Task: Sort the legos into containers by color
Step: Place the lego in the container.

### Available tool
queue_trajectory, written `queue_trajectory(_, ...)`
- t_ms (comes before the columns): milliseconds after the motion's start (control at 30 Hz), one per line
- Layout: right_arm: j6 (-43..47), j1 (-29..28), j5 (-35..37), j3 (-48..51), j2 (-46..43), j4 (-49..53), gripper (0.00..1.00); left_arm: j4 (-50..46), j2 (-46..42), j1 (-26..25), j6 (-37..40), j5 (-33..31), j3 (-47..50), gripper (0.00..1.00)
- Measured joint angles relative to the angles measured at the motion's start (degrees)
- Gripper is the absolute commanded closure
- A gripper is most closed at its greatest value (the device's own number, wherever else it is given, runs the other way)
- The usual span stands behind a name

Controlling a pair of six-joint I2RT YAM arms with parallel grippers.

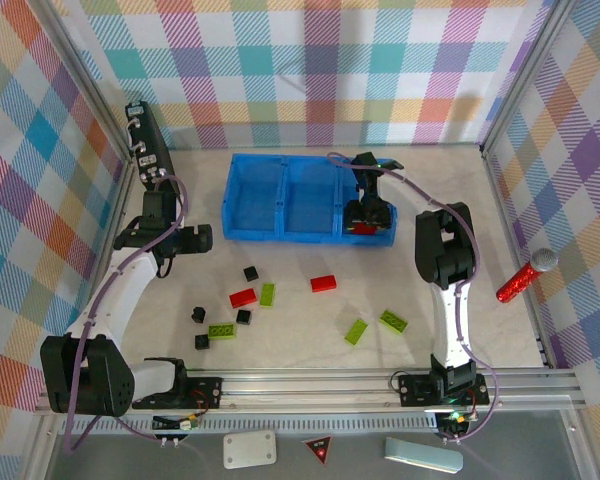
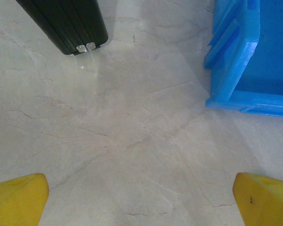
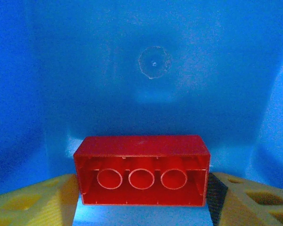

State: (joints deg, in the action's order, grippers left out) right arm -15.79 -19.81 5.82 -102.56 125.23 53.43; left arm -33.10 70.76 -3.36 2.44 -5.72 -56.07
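Inside the right-hand compartment (image 3: 153, 89) of the blue tray (image 1: 280, 234): right gripper (image 1: 365, 220), tips down between the walls.
Right jaws: part-way apart, yellow fingers (image 3: 33, 200) at either short end of a red brick (image 3: 141, 162); clamped or slack, cannot tell.
Red brick: hollow underside with three round tubes turned toward the wrist camera, long side level, close over the blue floor; touching it or not, cannot tell.
Left gripper (image 1: 196, 238): well above bare table (image 2: 132, 141), just left of the tray's near left corner, apart from it.
Left jaws: spread wide, yellow tips at the bottom corners of the wrist view, nothing between them.
Loose red bricks (image 1: 243, 296) (image 1: 323, 283): two, on the table nearer than the tray, one in front of its left compartment, one in front of its middle.
Green bricks (image 1: 267, 294) (image 1: 221, 330) (image 1: 356, 331) (image 1: 393, 320): four, studded, two toward the left, two toward the right arm.
Black cubes (image 1: 250, 272) (image 1: 198, 313) (image 1: 243, 316) (image 1: 202, 341): four, scattered among the left-hand bricks.
Black case (image 1: 145, 140): far left, along the left wall, well apart from the bricks.
Microphone (image 1: 525, 278): red handle, silver head, lying by the right wall.
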Motion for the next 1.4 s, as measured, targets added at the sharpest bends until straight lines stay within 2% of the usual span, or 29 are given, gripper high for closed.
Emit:
queue_trajectory(433,-0.07,0.00,-0.55,-1.86,-0.57,1.77,0.27,0.00,0.00,0.00,0.00,0.04,0.00,0.00)
queue_trajectory(900,-1.11,-0.02,-1.57,-3.10,-7.72,4.70,0.28,0.00,0.00,0.00,-0.04,0.70,0.00,0.00)
queue_trajectory(1200,-2.67,-0.90,-2.27,1.99,-15.41,4.72,0.29,-1.36,0.61,0.00,-0.46,3.13,-0.70,0.00)
queue_trajectory(1400,-4.35,-3.63,-3.04,8.07,-20.44,4.59,0.29,-5.01,5.77,-0.02,-1.77,5.57,-4.09,0.02)
